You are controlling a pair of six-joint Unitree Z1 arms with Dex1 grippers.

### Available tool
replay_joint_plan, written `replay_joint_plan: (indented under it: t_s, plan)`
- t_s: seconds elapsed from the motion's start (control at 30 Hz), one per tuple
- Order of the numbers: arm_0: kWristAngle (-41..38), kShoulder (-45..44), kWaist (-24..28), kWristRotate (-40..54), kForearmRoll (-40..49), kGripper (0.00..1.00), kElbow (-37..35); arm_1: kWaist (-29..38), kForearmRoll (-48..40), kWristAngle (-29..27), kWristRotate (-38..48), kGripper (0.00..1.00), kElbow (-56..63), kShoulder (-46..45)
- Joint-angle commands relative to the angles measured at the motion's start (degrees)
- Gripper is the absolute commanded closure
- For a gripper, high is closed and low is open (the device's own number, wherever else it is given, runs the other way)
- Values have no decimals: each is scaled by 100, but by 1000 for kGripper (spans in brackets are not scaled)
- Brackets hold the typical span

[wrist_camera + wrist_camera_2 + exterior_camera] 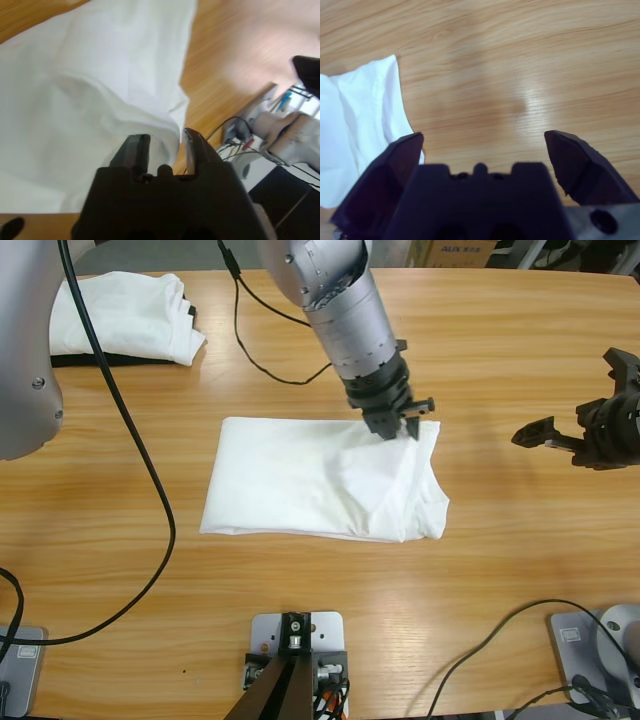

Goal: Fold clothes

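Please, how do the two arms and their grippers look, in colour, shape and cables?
The left arm is a thick silver-grey cylinder with small screws, narrowing to a black wrist and the left gripper of two black jaws. A black cable runs behind it. The right gripper is black and angular, with broad pointed jaws.

I'm working over a long wooden table (520, 570) with a warm, light-brown grain running along its length. A soft glare from overhead light sits on the boards in the right wrist view. Black cables (140, 470) trail across the table's left half, one curving toward its near edge. At the table's far left corner lies a heap of white cloth (125, 315) on something dark. Beyond the table's far edge I see a cardboard box (455, 252).
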Motion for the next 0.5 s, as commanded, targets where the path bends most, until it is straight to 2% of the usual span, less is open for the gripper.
replay_joint_plan:
  t_s: [0.03, 0.27, 0.37, 0.43, 0.47, 0.5]
  plan:
    - [-352, 342, -151, -239, -381, 727, -3496, 44, -66, -92, -77, 0, -10, 185]
    - [-335, 112, -70, -125, -272, 727, -3487, 225, -48, -220, -107, 0, -49, 73]
    - [68, -187, 64, 856, 911, 732, -3487, 851, 13, -493, -154, 3, -218, -189]
    - [595, -324, 85, 1651, 1972, 736, -3487, 1083, -18, -646, -147, 1, -288, -219]
    - [806, -473, 85, 2060, 2178, 740, -3334, 1137, -24, -699, -142, 6, -325, -224]
    - [866, -617, 85, 2227, 2180, 740, -3188, 1142, -36, -614, -130, 87, -339, -267]
